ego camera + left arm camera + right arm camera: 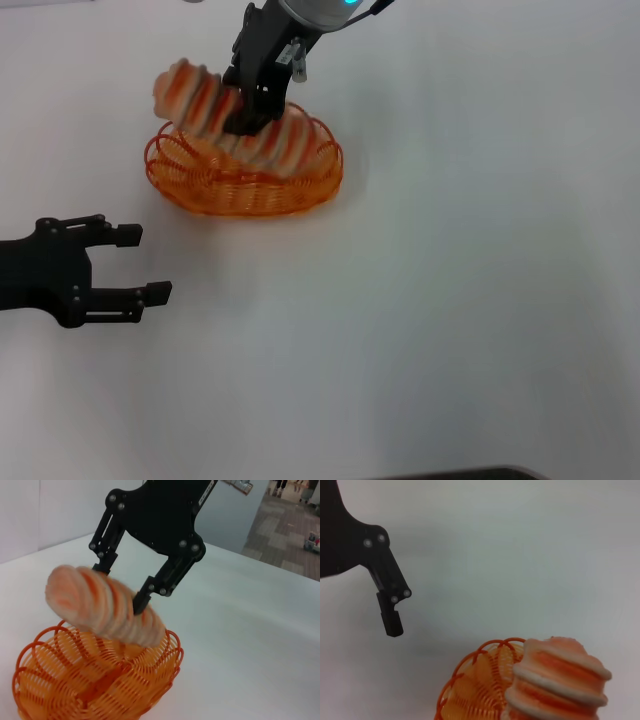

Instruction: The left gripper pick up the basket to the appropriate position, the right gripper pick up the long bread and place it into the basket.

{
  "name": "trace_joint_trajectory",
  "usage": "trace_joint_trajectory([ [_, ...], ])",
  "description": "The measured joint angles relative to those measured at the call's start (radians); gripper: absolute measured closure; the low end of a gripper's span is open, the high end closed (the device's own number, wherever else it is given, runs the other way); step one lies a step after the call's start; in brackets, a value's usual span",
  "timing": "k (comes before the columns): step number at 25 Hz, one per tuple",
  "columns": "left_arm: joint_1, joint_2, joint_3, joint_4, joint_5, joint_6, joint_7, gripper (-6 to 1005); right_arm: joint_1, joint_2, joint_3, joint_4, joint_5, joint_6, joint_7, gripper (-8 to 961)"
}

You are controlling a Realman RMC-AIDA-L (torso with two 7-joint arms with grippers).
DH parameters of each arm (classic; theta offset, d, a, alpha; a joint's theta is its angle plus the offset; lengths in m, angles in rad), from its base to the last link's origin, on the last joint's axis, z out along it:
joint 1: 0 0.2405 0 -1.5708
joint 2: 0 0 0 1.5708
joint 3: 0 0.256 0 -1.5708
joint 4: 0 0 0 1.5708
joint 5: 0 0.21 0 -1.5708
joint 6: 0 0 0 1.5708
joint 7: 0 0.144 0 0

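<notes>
The orange wire basket (240,190) rests on the white table at the back, left of centre. Over it, my right gripper (245,115) is shut on the long bread (215,110), a tan loaf with orange stripes. The loaf is tilted: its right end dips into the basket and its left end sticks up past the rim. The left wrist view shows the same grip (121,586) on the bread (95,607) above the basket (90,685). My left gripper (135,265) hovers open at the near left, apart from the basket and holding nothing.
Bare white tabletop (450,300) surrounds the basket on all sides. In the right wrist view one black finger (390,615) shows beyond the basket (475,690) and the bread's end (555,680).
</notes>
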State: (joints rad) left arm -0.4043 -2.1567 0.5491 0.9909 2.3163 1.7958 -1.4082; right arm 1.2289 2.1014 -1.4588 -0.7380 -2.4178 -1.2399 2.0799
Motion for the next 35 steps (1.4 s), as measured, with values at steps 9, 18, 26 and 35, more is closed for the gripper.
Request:
trace_joint_trajectory([
  [9,-0.002,0.001,0.0,0.0,0.0,-0.007,0.0,152,-0.04,-0.002,0.008,-0.053,0.017,-0.008,0.035,238],
  [18,-0.018,0.006,-0.001,-0.004,-0.005,-0.039,0.006,152,-0.244,-0.019,0.293,-0.231,0.182,-0.054,-0.006,7],
  [26,-0.052,0.002,-0.019,-0.006,-0.015,-0.055,0.001,152,-0.47,-0.024,0.602,-0.23,0.567,-0.076,-0.219,-4],
  [35,-0.062,0.002,-0.013,-0.01,-0.016,-0.077,-0.011,152,-0.767,-0.007,0.534,-0.214,0.688,-0.218,-0.433,-3],
])
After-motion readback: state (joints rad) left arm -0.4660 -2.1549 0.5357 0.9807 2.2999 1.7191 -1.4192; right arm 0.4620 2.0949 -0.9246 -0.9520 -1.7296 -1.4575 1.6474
